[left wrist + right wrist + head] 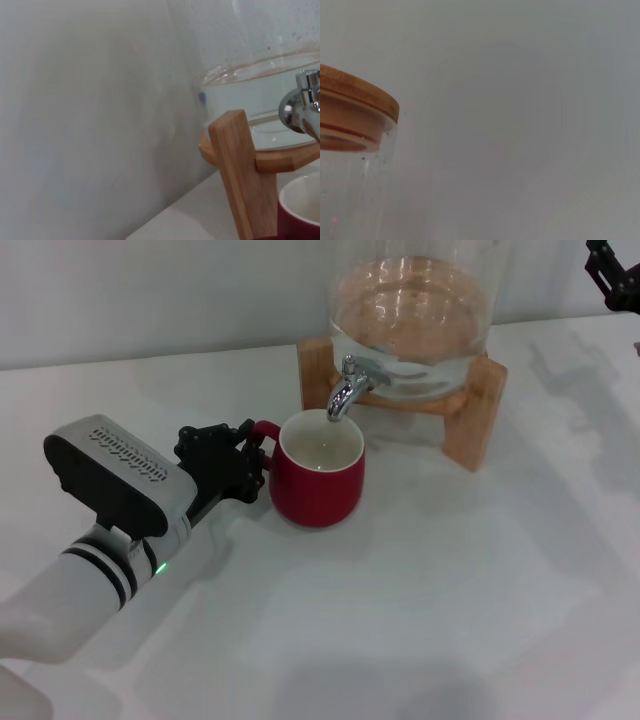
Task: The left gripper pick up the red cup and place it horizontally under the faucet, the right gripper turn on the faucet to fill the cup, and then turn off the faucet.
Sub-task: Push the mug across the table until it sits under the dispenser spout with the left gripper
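Cup position: red cup (318, 480) stands upright on the white surface (420, 600), centre of the head frame, mouth up, its rim directly beneath the spout of the faucet (347, 388). Some liquid seems to lie in the bottom; level hard to read.

Left pincer (240, 462) sits left of centre, its black fingers closed around the cup's loop handle, which points toward frame left. Arm housing trails toward the lower left corner.

Right pincer (612, 275) is at the upper right edge, only partly in frame; finger state cannot be told. It hangs well apart from the faucet, which lies down and to the left of it, across the glass dispenser (412, 310) and its wooden stand (470, 425).

Key relation: the faucet lever sits at the front of the dispenser, above the cup. The left pincer is nearer but occupied, so the lever falls to the right pincer. Judgement: it must travel down-left around the stand's right post to reach the lever.
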You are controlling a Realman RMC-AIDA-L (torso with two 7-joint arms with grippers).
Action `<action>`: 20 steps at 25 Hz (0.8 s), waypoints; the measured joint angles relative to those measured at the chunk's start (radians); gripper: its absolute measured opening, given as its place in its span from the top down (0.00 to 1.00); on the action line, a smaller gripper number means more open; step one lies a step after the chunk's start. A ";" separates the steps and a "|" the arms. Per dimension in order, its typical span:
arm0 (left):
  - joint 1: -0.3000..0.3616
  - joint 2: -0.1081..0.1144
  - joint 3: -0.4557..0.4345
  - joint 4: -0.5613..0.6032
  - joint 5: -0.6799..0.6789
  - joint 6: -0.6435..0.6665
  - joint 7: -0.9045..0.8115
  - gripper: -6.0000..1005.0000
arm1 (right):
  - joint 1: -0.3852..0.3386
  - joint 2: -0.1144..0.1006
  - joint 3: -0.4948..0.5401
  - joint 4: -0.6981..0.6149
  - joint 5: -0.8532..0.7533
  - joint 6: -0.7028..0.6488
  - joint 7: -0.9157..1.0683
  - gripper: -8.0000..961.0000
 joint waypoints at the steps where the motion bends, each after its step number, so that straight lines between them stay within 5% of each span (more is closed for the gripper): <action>1: -0.001 0.000 0.002 0.000 0.000 0.004 0.000 0.90 | 0.000 0.000 0.000 0.001 0.000 0.000 0.000 0.29; 20: -0.013 -0.006 0.002 -0.015 -0.003 0.041 0.000 0.90 | 0.006 0.002 0.000 0.023 0.000 0.002 -0.001 0.29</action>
